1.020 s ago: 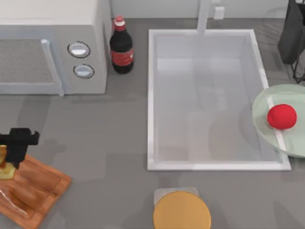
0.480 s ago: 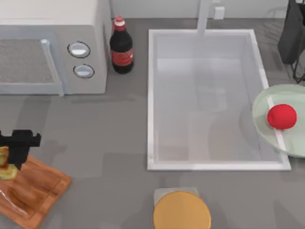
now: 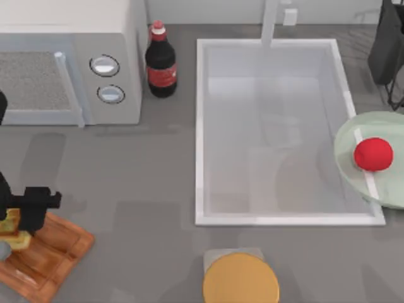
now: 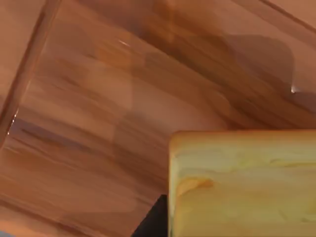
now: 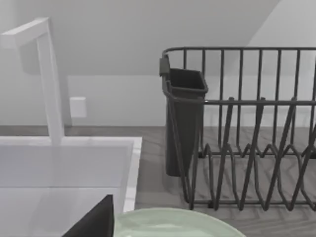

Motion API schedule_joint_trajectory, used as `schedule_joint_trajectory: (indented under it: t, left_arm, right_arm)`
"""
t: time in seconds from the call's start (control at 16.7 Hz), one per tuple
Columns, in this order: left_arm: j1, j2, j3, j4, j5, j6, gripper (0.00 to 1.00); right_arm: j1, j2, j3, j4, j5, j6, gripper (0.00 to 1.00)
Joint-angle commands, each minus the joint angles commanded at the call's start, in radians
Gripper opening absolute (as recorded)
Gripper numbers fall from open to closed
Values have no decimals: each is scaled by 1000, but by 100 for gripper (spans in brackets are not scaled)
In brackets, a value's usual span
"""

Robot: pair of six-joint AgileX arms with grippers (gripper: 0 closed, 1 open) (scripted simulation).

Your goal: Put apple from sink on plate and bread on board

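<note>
Your left claw (image 3: 16, 222) was clamped on the yellow-golden bread (image 3: 14, 227) over the board (image 3: 50, 252) at the desk's near-left corner; the red apple (image 3: 373, 154) lay on the plate (image 3: 353, 136) beside the sink (image 3: 201, 126).

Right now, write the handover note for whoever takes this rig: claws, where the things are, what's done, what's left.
Left claw: low over the board at the table's front left corner, shut on the bread. The left wrist view shows the bread close above the wood grain; whether it touches yet, I cannot tell.
Right arm: parked at the table's far right, near the dish rack.
Apple: on the plate, which overlaps the sink's right rim.
Done: apple on plate.
Left: set the bread down on the board, open the claw, lift clear.
</note>
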Motion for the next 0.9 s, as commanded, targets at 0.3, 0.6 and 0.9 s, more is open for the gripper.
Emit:
schedule_joint_trajectory:
  t: [0.3, 0.6, 0.9]
  left_arm:
    - [0, 4, -4, 3, 0, 0, 8]
    - [0, 4, -4, 3, 0, 0, 45]
    - [0, 4, -4, 3, 0, 0, 83]
  right_arm:
    - [0, 0, 0, 0, 0, 0, 100]
    - [0, 0, 0, 0, 0, 0, 100]
    - [0, 0, 0, 0, 0, 0, 100]
